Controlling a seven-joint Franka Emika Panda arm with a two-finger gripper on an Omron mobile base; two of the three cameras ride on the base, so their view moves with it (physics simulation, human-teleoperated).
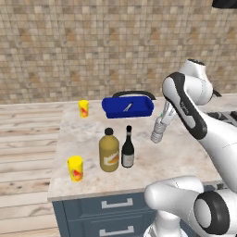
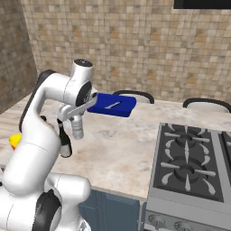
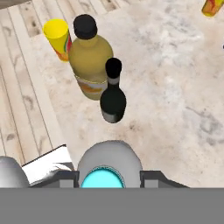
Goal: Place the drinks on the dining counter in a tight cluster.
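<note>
The two-finger gripper hangs above the beige marbled stone top of the dining counter, its jaws closed around the neck of a small clear plastic bottle with a blue cap. The left base view shows that bottle tilted, its base low over the stone, though whether it touches the surface cannot be told; the right base view shows it just under the white wrist. In the hand view its blue cap sits between the two dark fingertips. Well to the left of it, near the front edge of the counter, a squat amber-yellow bottle with a black cap stands upright, and a slim dark wine bottle with a pale label stands just beside it on the right, the two very close or touching. The hand view looks down on this pair, with the amber bottle behind the wine bottle. A small yellow cup with red marks stands near the front left corner, and a second yellow cup stands near the far left edge. A flat blue tray holding a small light item lies at the far side of the counter. A black-grated stove adjoins the stone top on the right in the right base view.
</note>
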